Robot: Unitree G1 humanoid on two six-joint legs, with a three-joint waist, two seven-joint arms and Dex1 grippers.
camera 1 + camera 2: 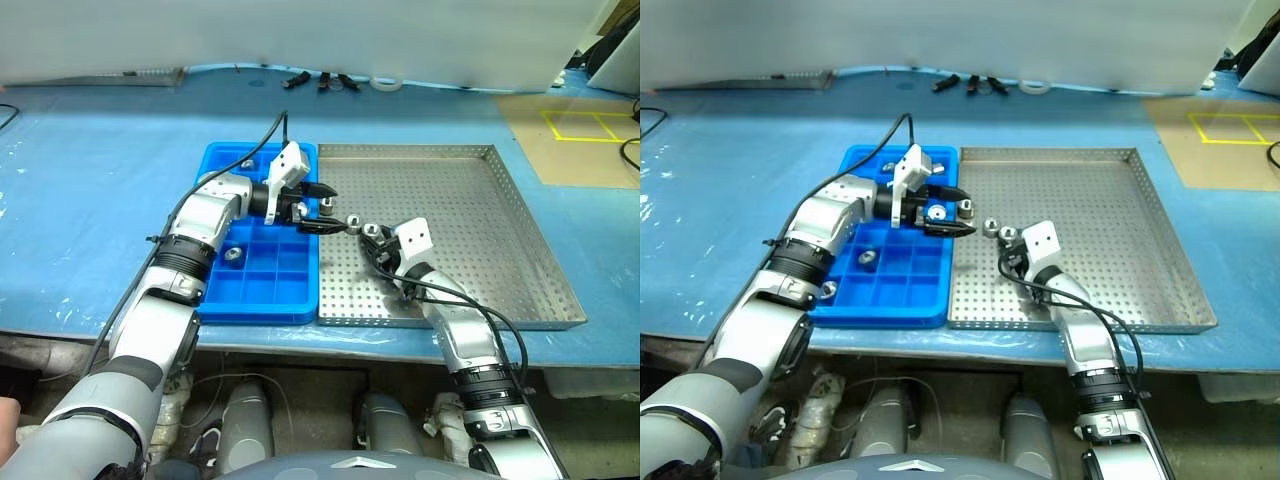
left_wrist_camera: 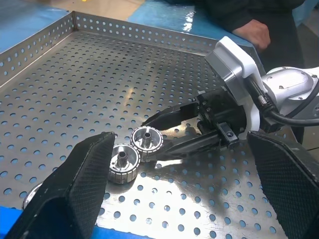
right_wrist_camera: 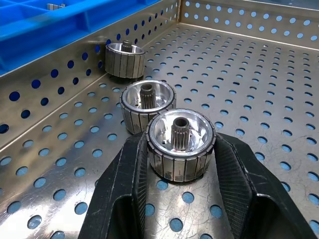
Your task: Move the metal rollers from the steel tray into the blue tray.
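Three shiny metal rollers upright in steel tray beside blue tray.

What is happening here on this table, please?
A two-armed robot is moving metal rollers from the steel tray into the blue tray. Its right claw has closed around one roller that sits on the steel tray floor, with two more rollers in a row beside it. The left claw hangs open over the border between both trays. Some rollers already lie in blue compartments.
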